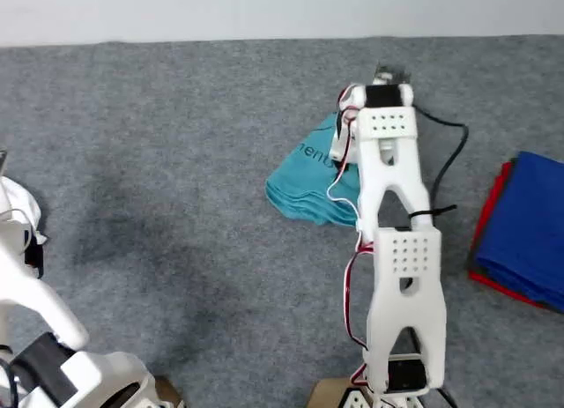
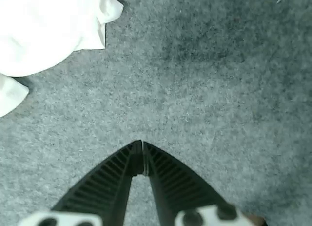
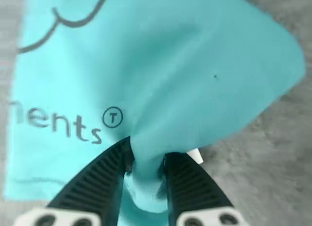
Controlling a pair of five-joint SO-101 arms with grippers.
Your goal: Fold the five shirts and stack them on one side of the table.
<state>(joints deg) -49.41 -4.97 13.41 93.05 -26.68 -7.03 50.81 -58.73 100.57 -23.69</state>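
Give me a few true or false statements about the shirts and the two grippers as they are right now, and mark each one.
1. The right gripper is shut on the teal shirt. True.
2. The left gripper holds the white shirt. False: it is shut on nothing, over the bare grey table.
3. A blue shirt lies on a red shirt. True.
4. The teal shirt lies on top of the blue shirt. False: the two are apart.
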